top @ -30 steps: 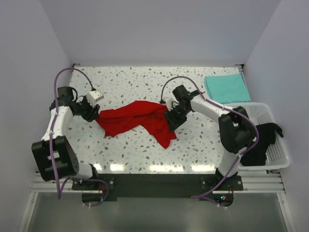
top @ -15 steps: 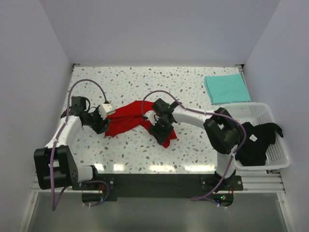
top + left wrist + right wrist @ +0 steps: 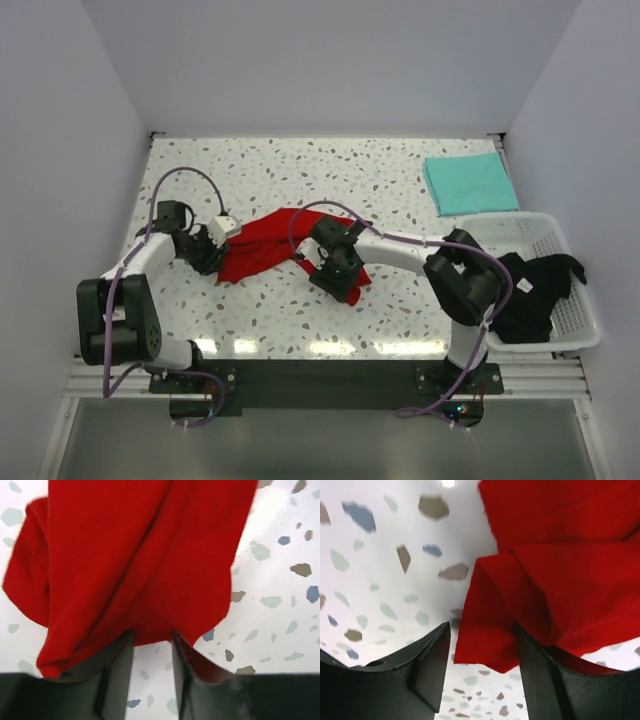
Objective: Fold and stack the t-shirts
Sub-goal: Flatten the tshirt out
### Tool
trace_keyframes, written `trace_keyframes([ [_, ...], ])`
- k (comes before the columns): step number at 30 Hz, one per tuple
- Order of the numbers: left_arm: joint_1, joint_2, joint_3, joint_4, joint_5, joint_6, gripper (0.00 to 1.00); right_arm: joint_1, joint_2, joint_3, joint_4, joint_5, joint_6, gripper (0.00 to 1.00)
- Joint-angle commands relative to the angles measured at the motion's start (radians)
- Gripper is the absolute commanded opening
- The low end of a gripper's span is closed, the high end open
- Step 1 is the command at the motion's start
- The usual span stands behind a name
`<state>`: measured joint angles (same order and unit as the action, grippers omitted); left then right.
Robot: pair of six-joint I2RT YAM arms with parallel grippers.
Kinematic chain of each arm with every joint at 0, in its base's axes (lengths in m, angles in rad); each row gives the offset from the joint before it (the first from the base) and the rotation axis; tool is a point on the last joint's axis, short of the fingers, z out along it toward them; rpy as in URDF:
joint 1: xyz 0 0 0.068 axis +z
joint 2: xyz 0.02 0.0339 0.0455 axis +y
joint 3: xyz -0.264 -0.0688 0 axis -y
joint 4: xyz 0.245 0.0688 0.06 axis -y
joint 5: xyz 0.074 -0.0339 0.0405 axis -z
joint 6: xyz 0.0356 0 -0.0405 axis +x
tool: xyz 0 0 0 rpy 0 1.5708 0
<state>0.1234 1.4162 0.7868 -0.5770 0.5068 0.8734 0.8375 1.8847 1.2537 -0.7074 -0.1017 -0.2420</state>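
- Plainly, the red t-shirt [image 3: 272, 248] lay bunched in the middle of the surface [image 3: 400, 200], between both arms.
- The left hand [image 3: 151, 635] stood part-open, jaws apart at the cloth's hem, gripping nothing.
- The right hand [image 3: 481, 630] gaped wider, a loose fold hanging between its fingers (not pinched yet).
- To my eye, each hand wanted a single-layer corner before closing, then a pull apart to flatten the shirt.

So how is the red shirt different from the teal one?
The red shirt lies crumpled; the teal shirt is folded flat. The red shirt sits centrally; the teal shirt sits alone in the far right corner. Both lie on the table.
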Motion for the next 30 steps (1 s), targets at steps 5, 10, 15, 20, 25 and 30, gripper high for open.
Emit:
trace_keyframes([
  [5, -0.001, 0.164, 0.058, 0.055, -0.088, -0.073, 0.24, -0.003, -0.065, -0.069, -0.101, -0.052, -0.088, 0.59],
  [10, 0.008, 0.198, 0.100, 0.028, -0.091, -0.080, 0.19, 0.000, -0.004, -0.141, -0.040, 0.020, -0.105, 0.57],
  [15, 0.087, 0.225, 0.160, -0.024, -0.096, -0.031, 0.04, -0.005, -0.047, -0.237, -0.009, 0.100, -0.135, 0.09],
  [20, 0.206, 0.276, 0.300, -0.093, -0.082, 0.058, 0.00, -0.110, -0.224, -0.251, -0.072, 0.105, -0.172, 0.00],
  [25, 0.243, 0.283, 0.368, -0.126, -0.093, 0.102, 0.00, -0.299, -0.372, -0.198, -0.191, -0.050, -0.230, 0.00],
  [30, 0.228, 0.248, 0.405, -0.247, 0.096, 0.156, 0.27, -0.350, -0.446, -0.189, -0.251, -0.107, -0.246, 0.00],
])
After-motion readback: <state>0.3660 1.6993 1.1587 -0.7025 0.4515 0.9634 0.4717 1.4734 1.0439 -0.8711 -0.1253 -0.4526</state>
